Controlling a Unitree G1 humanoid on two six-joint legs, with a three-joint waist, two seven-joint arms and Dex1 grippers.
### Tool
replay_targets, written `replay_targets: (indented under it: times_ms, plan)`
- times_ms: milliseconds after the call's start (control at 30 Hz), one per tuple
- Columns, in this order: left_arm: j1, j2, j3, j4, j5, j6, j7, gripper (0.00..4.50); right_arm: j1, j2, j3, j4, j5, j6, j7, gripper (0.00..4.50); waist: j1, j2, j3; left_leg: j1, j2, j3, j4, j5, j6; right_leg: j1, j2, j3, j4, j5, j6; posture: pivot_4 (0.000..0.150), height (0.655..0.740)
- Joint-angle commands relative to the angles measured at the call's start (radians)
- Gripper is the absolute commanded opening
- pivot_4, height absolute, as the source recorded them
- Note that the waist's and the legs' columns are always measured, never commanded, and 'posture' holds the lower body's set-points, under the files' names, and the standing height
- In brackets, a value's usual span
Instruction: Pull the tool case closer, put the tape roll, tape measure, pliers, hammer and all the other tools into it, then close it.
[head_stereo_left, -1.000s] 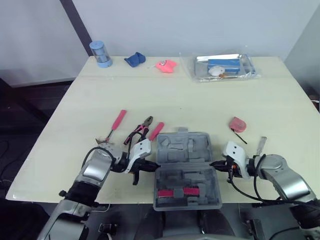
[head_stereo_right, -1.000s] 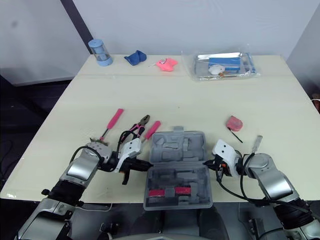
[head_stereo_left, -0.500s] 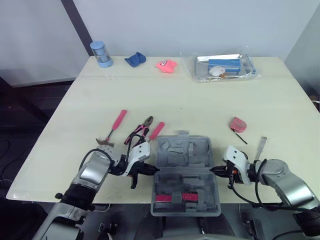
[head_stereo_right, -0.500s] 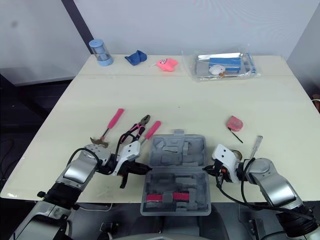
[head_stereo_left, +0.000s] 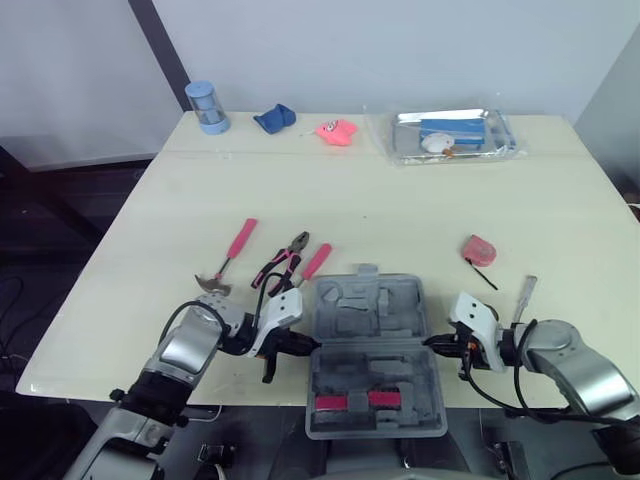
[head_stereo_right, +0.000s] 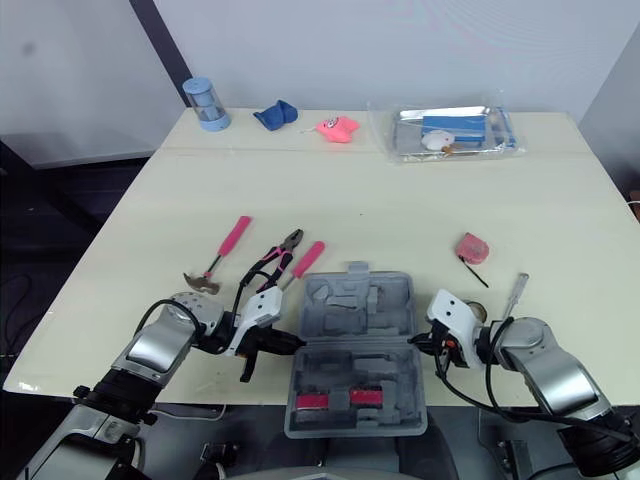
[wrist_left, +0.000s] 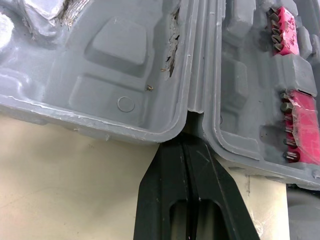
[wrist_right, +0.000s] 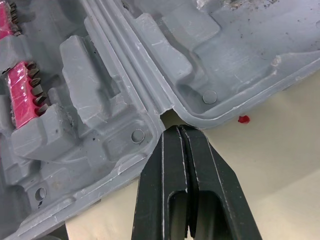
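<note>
Our left gripper (wrist_left: 187, 145) and right gripper (wrist_right: 179, 132) sit pinched closed, tips at the hinge notches of the open tool case (head_stereo_left: 368, 310). It overhangs the table (head_stereo_left: 400, 200).

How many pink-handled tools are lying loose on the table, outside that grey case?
3: a hammer farthest left, pliers beside it, and a pink-handled tool next to the pliers, just behind the left corner of the case. None seems hidden.
</note>
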Motion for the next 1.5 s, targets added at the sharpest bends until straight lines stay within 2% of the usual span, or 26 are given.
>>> replay_targets:
  times_ms: [33, 1100, 1500]
  plan:
    - [-0.007, -0.018, -0.035, -0.024, -0.015, -0.015, -0.001, 0.00, 0.000, 0.003, -0.003, -0.058, 0.042, -0.002, 0.013, 0.01, 0.001, 0.000, 0.000, 0.000, 0.000, 0.000, 0.000, 0.000, 0.000, 0.000, 0.000, 0.000, 0.000, 0.000, 0.000, 0.150, 0.7400]
    - [-0.005, 0.013, -0.018, -0.011, -0.028, -0.026, 0.017, 0.00, 0.020, -0.044, -0.028, -0.016, 0.047, -0.058, 0.011, 0.01, 0.001, 0.000, 0.000, 0.000, 0.000, 0.000, 0.000, 0.000, 0.000, 0.001, 0.000, 0.000, 0.000, 0.000, 0.000, 0.150, 0.7400]
    - [0.023, 0.056, 0.021, 0.007, -0.046, -0.069, 0.043, 0.00, 0.099, -0.099, -0.120, 0.000, 0.073, -0.117, 0.004, 0.01, -0.001, 0.000, 0.000, 0.001, 0.000, 0.000, 0.000, 0.000, 0.000, 0.001, 0.000, 0.000, 0.000, 0.000, 0.000, 0.150, 0.7400]
